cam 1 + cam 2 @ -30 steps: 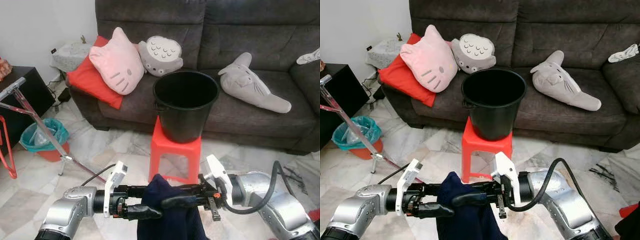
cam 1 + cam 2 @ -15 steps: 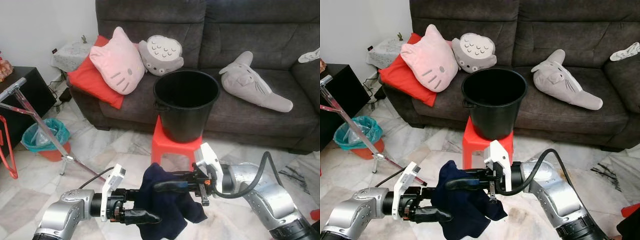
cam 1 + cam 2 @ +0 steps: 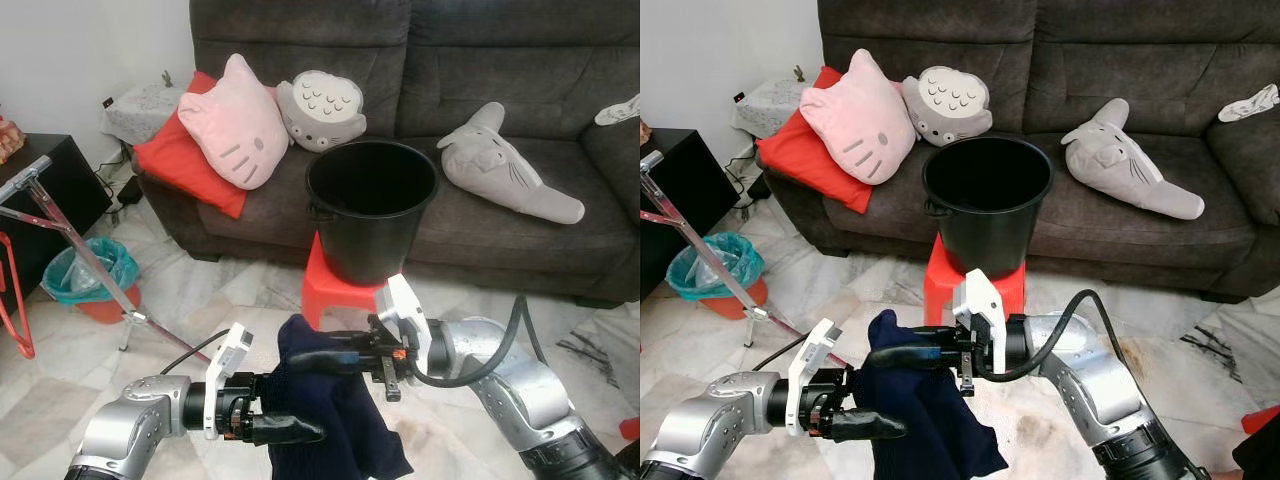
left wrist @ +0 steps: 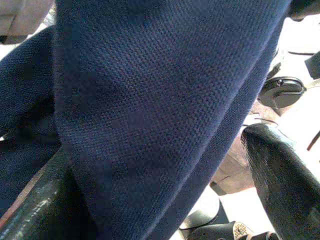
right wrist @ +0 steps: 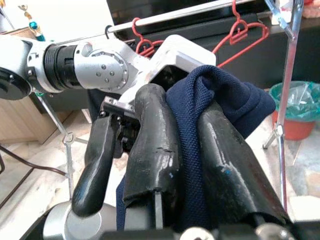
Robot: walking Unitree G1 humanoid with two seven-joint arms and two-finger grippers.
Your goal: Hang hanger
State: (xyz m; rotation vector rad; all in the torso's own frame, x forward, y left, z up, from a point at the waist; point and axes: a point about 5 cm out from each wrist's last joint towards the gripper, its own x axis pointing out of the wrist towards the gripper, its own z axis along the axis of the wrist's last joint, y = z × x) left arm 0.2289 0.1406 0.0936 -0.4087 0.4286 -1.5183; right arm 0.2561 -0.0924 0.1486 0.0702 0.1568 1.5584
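- Red wire hangers [image 5: 235, 42] on silver rack bar [image 5: 200, 12].
- Right pincer [image 5: 192, 115] clamped on dark navy knit cloth [image 3: 335, 410].
- Left pincer [image 3: 290, 415] spread apart around cloth's hanging part.

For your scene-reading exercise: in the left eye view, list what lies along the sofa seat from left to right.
Red cushion → pink cat pillow → grey round plush → grey long plush

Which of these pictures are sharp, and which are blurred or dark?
Left eye view: evenly lit and sharp, from the black bucket to the sofa. Left wrist view: the navy cloth is so near that its weave is clear, and the background is overexposed. Right wrist view: the right gripper fingers are sharp with glossy highlights; the red hangers are slightly soft.
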